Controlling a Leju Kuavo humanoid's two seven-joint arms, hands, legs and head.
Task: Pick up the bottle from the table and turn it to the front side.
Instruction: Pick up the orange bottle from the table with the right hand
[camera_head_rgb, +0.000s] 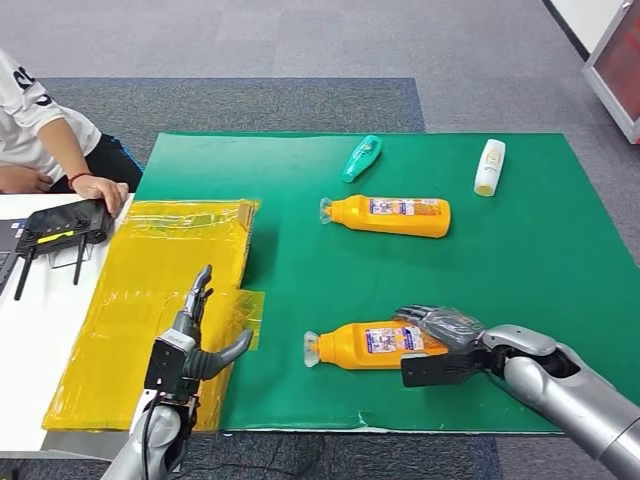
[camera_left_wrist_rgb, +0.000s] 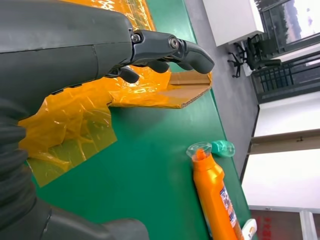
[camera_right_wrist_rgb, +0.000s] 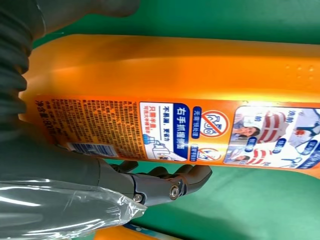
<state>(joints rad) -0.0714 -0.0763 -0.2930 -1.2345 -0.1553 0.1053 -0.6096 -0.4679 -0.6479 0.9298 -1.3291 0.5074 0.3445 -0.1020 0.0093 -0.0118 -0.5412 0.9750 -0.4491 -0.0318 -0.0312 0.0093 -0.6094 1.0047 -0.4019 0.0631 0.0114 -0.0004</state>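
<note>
Far orange bottle (camera_head_rgb: 392, 215), teal bottle (camera_head_rgb: 361, 157), white bottle (camera_head_rgb: 490, 166), yellow-wrapped cardboard (camera_head_rgb: 151, 300), black controller (camera_head_rgb: 60, 228)

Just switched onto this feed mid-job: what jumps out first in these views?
The bright green mat with two orange bottles lying on their sides stands out: the near bottle has the right hand at its base end, its fingers along the label side; the far bottle lies toward the mat's middle. To the left, crinkled yellow film over cardboard sits under the open left hand.
</note>
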